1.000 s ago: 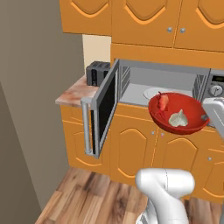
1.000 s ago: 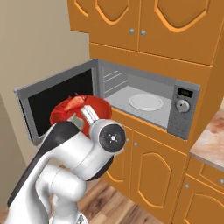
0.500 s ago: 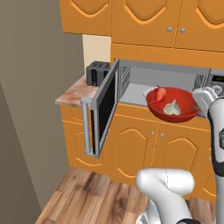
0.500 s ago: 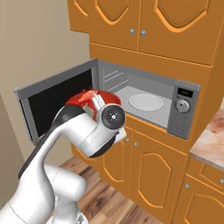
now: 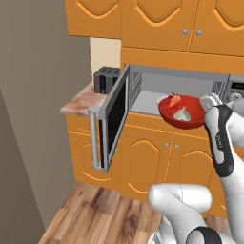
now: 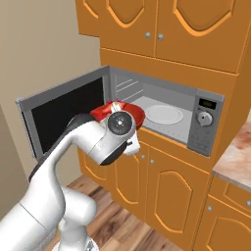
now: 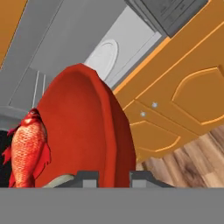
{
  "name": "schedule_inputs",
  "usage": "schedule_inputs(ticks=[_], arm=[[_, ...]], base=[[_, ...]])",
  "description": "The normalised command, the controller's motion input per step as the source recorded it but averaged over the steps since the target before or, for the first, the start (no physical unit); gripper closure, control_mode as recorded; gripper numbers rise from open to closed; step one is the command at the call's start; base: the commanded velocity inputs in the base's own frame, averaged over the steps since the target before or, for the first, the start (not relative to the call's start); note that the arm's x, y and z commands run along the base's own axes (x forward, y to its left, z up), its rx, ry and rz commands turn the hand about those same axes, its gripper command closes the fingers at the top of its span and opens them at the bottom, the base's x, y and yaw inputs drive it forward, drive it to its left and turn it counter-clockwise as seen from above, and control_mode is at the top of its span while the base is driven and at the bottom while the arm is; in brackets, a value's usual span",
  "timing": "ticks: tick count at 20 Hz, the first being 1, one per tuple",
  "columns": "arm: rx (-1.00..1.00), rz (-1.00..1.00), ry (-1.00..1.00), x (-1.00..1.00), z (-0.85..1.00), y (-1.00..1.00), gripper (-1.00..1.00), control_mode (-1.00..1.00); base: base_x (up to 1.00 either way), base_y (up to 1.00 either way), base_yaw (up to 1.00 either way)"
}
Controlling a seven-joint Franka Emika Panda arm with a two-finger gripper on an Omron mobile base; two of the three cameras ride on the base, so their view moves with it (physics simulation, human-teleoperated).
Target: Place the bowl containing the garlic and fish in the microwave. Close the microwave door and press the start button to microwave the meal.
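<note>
Left base view: the glossy red round bowl (image 5: 182,112) sits right of centre, held at the front edge of the wide grey-silver built-in microwave (image 5: 181,86), just at its opening. Inside the bowl lie the small whitish-grey garlic bulb (image 5: 182,114) and, at its upper left rim, the slender red-orange fish (image 5: 174,99). The dark-glass microwave door with its silver frame (image 5: 114,116) stands swung wide open at centre left, its long bar handle at the near edge. A black toaster (image 5: 105,79) sits on the speckled countertop (image 5: 81,101) at upper left.

Right base view: the bowl (image 6: 117,110) shows at centre, partly behind the white arm, in front of the microwave's (image 6: 196,105) opening; the white round turntable (image 6: 164,114) is bare to its right. The door (image 6: 63,112) stands open at left.

Hand view: the claw (image 7: 113,177) is clamped on the bowl's (image 7: 87,127) rim, one tip on each side of the wall. The fish (image 7: 27,146) lies inside at lower left; the turntable (image 7: 103,54) shows above.
</note>
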Motion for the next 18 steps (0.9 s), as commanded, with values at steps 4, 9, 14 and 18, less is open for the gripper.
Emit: schedule_inputs(ticks=[4,9,14,18], arm=[[0.00,-0.11,0.14,0.59,-0.14,-0.34,1.00,-1.00],[0.00,-0.07,0.09,0.44,-0.02,-0.41,1.00,-1.00],[0.07,-0.05,0.00,0.28,0.00,-0.38,1.00,-1.00],[0.10,-0.06,-0.11,0.28,-0.07,-0.10,1.00,-1.00]], base=[[0.00,0.00,0.00],[0.00,0.00,0.00],[0.00,0.00,0.00],[0.00,0.00,0.00]])
